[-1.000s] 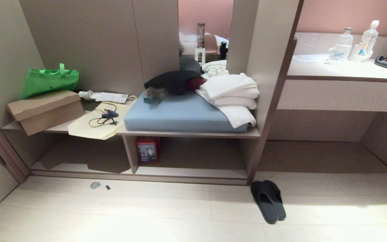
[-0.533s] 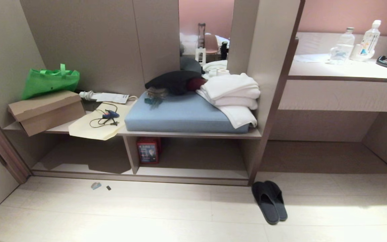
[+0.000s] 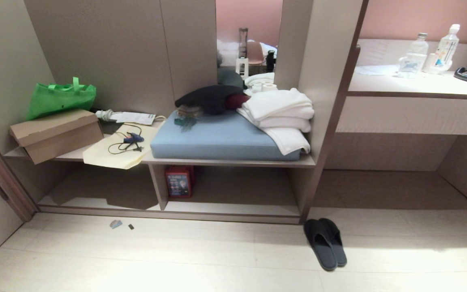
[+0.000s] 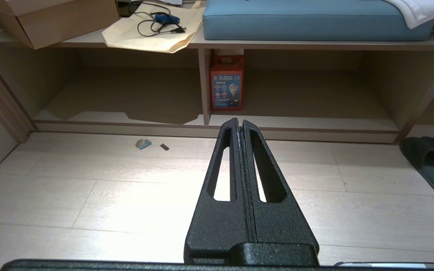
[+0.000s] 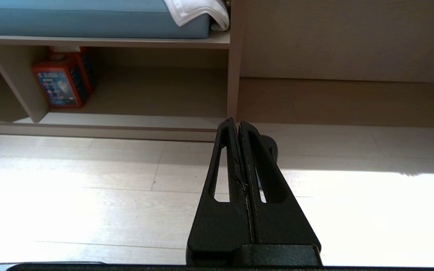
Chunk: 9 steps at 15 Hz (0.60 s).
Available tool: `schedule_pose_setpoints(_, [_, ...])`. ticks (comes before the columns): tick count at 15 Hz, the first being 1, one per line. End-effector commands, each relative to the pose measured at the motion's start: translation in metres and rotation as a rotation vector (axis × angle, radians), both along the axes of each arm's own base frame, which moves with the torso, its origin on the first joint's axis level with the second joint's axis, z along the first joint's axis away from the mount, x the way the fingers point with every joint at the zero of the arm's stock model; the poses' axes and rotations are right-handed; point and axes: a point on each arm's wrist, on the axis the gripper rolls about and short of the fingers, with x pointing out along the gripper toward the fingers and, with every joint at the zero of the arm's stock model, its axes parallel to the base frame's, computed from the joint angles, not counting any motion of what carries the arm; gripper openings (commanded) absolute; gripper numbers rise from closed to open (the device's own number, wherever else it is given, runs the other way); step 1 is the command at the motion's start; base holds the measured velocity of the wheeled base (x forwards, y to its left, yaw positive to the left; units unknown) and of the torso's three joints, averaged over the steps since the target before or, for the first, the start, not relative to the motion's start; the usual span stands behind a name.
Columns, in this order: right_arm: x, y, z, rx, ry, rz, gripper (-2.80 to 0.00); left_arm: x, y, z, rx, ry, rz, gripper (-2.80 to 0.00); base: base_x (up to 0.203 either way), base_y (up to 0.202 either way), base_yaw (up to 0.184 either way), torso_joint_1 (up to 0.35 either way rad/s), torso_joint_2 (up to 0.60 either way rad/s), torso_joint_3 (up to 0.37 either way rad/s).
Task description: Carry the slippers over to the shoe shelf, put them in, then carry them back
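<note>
The slippers (image 3: pixel 325 244), a dark charcoal pair, lie side by side on the pale floor just in front of the post at the right end of the shoe shelf (image 3: pixel 233 209). This shelf is the low taupe cubby under the bench. The left wrist view has the slippers (image 4: pixel 433 163) far off to one side of my left gripper (image 4: pixel 238 122), which is shut and empty above bare floor. My right gripper (image 5: pixel 236 122) is also shut and empty, and it hides all but a dark edge of the slippers (image 5: pixel 271 145). Neither arm shows in the head view.
A red box (image 3: pixel 178 181) stands in the cubby beside the divider (image 3: pixel 158 184). On the bench above lie a blue cushion (image 3: pixel 217 138), white towels (image 3: pixel 282 111), a cardboard box (image 3: pixel 55 134) and a green bag (image 3: pixel 61 95). Two small scraps (image 3: pixel 115 223) lie on the floor at the left.
The whole head view has shifted very slightly, so the camera moved a touch. The slippers have stayed where they were.
</note>
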Motion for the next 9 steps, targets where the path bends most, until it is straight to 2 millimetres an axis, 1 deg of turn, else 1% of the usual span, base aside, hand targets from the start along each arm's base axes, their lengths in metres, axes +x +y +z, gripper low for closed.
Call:
schedule_pose_setpoints(1, [0.0001, 0.0, 0.0001, 0.0, 0.001, 0.0, -2.8, 0.0005, 0.0, -0.0021, -0.001, 0.007, 0.0, -2.8, 0.0, 0.0, 0.0, 0.0, 0.0, 0.0])
schedule_pose_setpoints(9, [0.0001, 0.0, 0.0001, -0.002, 0.001, 0.0, -2.8, 0.0005, 0.0, -0.0021, -0.001, 0.007, 0.0, -2.8, 0.0, 0.0, 0.0, 0.0, 0.0, 0.0])
